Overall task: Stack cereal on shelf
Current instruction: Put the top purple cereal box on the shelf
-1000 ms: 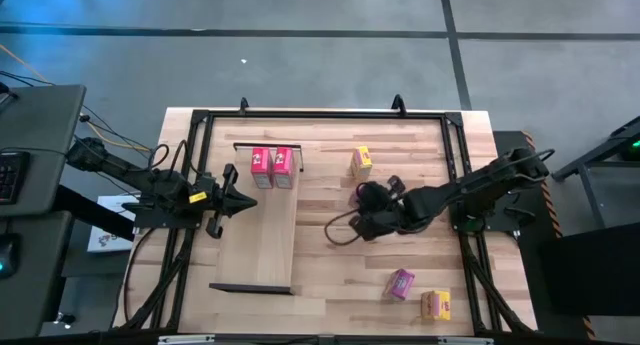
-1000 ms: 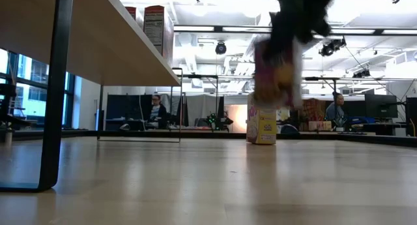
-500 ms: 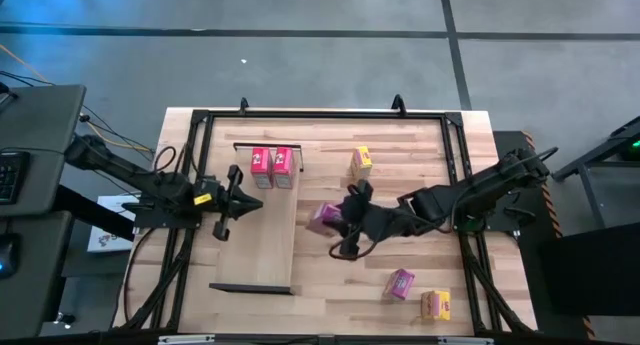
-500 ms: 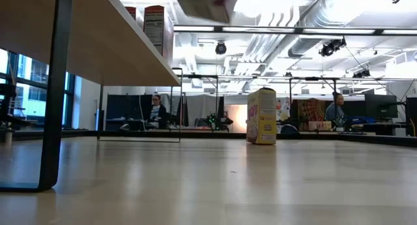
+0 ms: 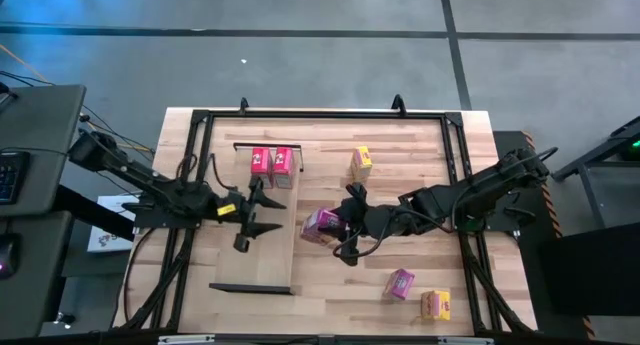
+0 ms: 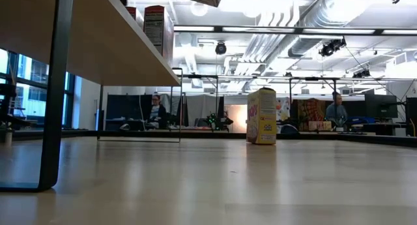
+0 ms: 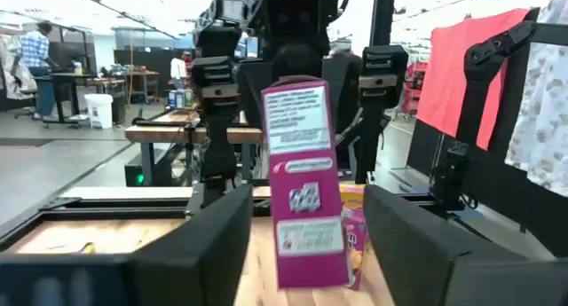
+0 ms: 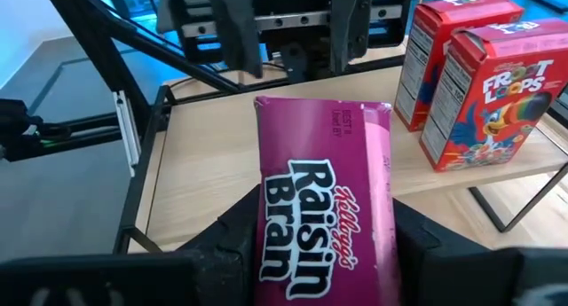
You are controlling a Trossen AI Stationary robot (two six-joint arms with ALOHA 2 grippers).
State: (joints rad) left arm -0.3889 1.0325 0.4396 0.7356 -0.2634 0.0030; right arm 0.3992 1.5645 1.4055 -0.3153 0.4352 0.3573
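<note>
Two red Froot Loops boxes (image 5: 272, 166) are shelved at twelve o'clock, a Raisin Bran box (image 5: 322, 225) is clamped by the right gripper (image 5: 345, 223), the left gripper (image 5: 262, 213) is spread empty, three await.

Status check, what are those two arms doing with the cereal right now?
Right gripper carrying pink box toward shelf. Left gripper over shelf, fingers open. Two red boxes already shelved. Nothing blocking.

Two dark jointed arms, the left arm (image 5: 160, 193) with a yellow marking, the right arm (image 5: 470, 190) trailing what seems a black cable.
</note>
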